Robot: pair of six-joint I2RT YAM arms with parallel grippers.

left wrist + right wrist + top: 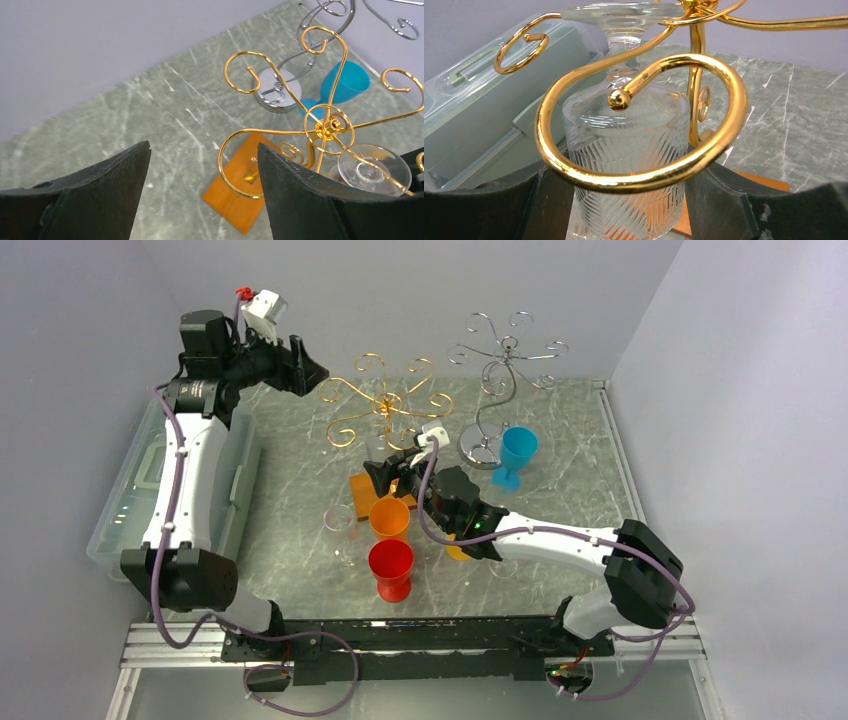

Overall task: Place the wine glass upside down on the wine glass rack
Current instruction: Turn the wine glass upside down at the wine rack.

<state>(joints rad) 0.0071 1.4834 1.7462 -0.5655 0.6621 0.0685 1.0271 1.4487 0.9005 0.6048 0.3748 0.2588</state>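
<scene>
- Holding the glass [624, 150] upside down, the right jaws are closed part-way on its patterned bowl, one pad on each side. Gripping the bowl leaves the stem and foot free to meet the rack.
- The glass is at the near side of the gold rack [329, 126], with its foot [621, 11] uppermost among the rack's arms and its stem [624, 42] just beside one curled arm.
- I cannot tell whether the foot already rests on the wire or only hangs close to it. By the look of it, the seating step is under way and not finished.
- Turning the glass over suits this rack: the wide foot is the part a curl can catch, and the bowl hangs below it.
- The left jaws are raised at the far left, wide open with nothing between them and well apart from the rack. They are moving and starting to close, with their camera looking down on the rack.
- The gold rack stands on a wooden base [235, 200] on the surface [570, 460].
- To its right are a silver rack [505, 350] and a blue glass [517, 452]. An orange cup [389, 517] and a red cup [391, 565] stand nearer.
- No brand, label or writing can be read on anything.
</scene>
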